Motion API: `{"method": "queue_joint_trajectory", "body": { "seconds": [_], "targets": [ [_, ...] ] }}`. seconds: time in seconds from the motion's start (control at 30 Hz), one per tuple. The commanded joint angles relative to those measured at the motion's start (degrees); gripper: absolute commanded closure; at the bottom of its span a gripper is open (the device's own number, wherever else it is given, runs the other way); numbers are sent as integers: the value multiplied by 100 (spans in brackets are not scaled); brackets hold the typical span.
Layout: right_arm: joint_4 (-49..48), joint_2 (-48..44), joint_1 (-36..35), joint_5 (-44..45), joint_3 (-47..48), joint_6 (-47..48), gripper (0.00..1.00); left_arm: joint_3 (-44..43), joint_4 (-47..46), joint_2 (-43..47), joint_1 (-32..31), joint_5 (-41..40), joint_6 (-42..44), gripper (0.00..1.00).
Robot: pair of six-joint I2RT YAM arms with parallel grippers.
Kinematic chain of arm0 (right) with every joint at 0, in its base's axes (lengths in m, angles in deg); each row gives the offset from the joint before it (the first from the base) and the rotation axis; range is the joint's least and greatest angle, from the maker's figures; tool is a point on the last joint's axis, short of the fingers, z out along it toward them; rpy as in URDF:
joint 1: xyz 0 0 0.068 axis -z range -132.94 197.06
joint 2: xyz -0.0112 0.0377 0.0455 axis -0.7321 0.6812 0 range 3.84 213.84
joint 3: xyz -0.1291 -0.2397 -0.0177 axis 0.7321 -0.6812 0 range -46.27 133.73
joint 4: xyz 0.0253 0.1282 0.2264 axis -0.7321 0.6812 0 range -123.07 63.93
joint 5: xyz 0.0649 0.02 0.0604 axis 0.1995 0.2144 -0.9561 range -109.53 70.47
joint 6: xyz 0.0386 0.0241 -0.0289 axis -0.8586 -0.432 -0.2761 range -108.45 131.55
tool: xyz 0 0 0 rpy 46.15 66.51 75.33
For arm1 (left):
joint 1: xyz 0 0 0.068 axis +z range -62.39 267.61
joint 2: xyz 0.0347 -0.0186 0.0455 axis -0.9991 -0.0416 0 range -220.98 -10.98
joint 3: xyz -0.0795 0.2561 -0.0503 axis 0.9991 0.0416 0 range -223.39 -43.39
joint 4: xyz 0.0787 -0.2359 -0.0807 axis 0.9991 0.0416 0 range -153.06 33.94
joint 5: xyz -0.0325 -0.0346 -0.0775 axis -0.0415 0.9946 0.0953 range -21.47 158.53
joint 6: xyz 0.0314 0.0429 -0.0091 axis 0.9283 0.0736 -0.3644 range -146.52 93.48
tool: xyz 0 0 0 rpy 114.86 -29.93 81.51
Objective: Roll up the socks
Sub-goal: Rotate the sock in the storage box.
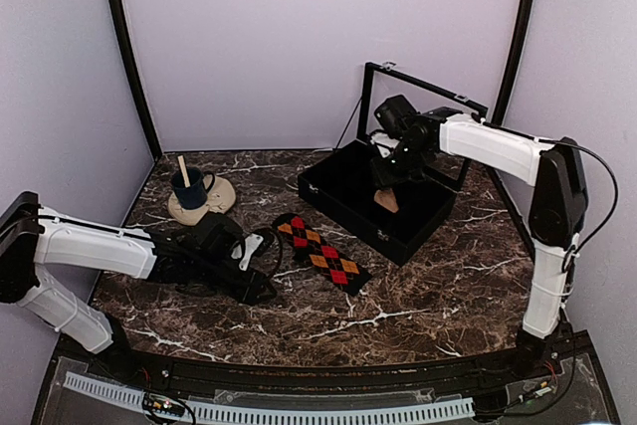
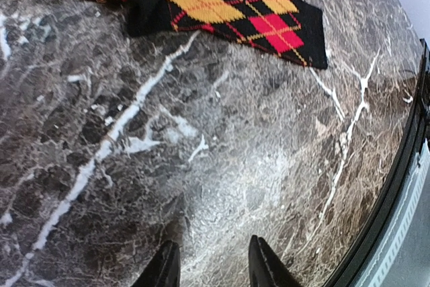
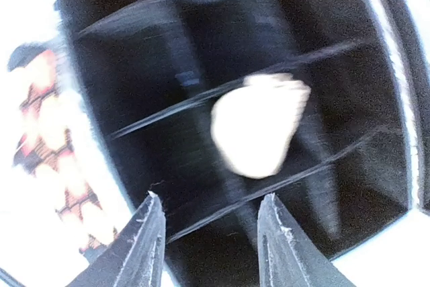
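Argyle sock flat at frame centre; tan sock bundled in black box, right of centre. Both sets of jaws part open, empty: left gripper beside argyle sock, right gripper over tan sock.

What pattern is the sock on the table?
The sock is black with red and orange diamonds, clearest from left wrist.

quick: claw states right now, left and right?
Left claw: open, holding nothing.
Right claw: open, holding nothing; tan sock lies beyond its tips.
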Motion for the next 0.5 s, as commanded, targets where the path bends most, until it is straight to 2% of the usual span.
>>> {"method": "queue_joint_trajectory", "body": {
  "seconds": [0.0, 0.23, 0.4, 0.47],
  "targets": [
    [-477, -641, -809, 85, -729, 82, 56, 126, -215, 235, 30, -371, -129, 63],
    [-859, -1160, -1875, -20, -1909, -204, 59, -69, -166, 166, 39, -886, -126, 63],
    [-1165, -1173, -2174, -98, -2572, -552, 77, -197, -191, 105, 71, -1232, -225, 63],
    [-1257, -1143, -2220, -145, -2707, -611, 82, -246, -256, 74, 95, -1245, -257, 63]
  ]
}}
